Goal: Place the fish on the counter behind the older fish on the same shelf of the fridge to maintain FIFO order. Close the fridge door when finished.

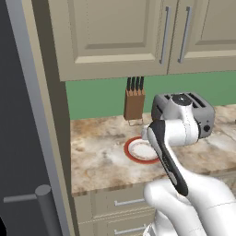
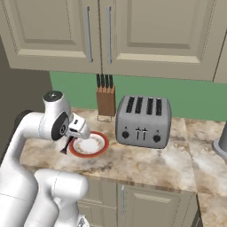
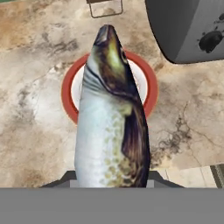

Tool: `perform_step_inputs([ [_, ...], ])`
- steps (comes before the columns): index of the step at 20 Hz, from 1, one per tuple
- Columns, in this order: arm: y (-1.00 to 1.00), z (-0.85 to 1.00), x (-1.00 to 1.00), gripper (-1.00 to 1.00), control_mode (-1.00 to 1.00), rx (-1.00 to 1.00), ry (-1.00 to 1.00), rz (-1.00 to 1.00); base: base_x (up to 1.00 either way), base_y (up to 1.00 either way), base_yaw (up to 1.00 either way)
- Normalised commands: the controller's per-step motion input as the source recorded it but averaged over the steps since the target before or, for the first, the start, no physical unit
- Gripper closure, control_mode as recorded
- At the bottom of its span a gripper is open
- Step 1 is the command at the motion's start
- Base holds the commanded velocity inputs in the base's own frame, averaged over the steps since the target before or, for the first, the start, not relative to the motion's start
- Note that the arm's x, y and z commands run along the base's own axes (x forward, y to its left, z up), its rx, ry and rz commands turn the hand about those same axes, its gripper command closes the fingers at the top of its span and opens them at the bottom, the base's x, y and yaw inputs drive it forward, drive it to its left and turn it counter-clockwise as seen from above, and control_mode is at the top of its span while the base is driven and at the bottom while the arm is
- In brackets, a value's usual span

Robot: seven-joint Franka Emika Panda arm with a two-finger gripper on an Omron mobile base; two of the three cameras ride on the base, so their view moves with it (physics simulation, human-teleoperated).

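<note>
One fish (image 3: pixel 111 113) sits big in the middle of the hand view. It is held in the gripper (image 3: pixel 111 181), which is clamped on it at 6 o'clock. The fish's pale belly and dark back run up toward 12 o'clock. Under it, apart from it, is a white plate (image 3: pixel 146 85) with a red rim on the counter (image 3: pixel 30 113). A grey toaster (image 3: pixel 188 26) is at 2 o'clock. The foot of a knife block (image 3: pixel 105 8) is at 12 o'clock.

From the left base view, the arm (image 1: pixel 179 133) bends over the counter (image 1: pixel 101 161). It hides the hand, so I cannot tell the grip from here. The plate (image 1: pixel 138 150) lies just left of the arm, near the middle. The knife block (image 1: pixel 134 103) stands at 12 o'clock from the plate, by the green wall. The toaster (image 1: pixel 205 110) is behind the arm at 3 o'clock. The fridge (image 1: pixel 23 138) fills the 9 o'clock side, with its bar handle (image 1: pixel 46 207) at 7 o'clock.

From the right base view, the gripper (image 2: pixel 66 145) hangs at the 9 o'clock edge of the plate (image 2: pixel 91 145). A thin dark bit of the fish (image 2: pixel 65 146) pokes down from it, too small to see well. The toaster (image 2: pixel 144 120) is at 3 o'clock from the plate, well apart. The knife block (image 2: pixel 106 99) is at 12 o'clock. The counter (image 2: pixel 146 166) runs across the front
</note>
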Motion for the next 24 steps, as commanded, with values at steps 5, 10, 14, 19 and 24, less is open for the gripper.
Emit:
perform_step_inputs([
  [5, 0.00, 0.90, -0.54, 1.00, -1.00, 0.00, -0.10, 0.00, 0.00, 0.00, 0.00],
  [10, 0.01, 0.07, -0.12, 1.00, -1.00, 0.00, -0.01, 0.01, 0.00, 0.00, 0.00],
  [14, 0.00, 0.00, -0.12, 1.00, -1.00, 0.00, -0.07, 0.00, 0.00, 0.00, 0.00],
  [19, 0.00, 0.17, -0.68, 1.00, -1.00, 0.00, -0.11, 0.00, 0.00, 0.00, 0.00],
  [24, 0.00, 0.08, -0.19, 1.00, 1.00, 0.00, 0.00, 0.00, -0.80, 0.00, 0.00],
])
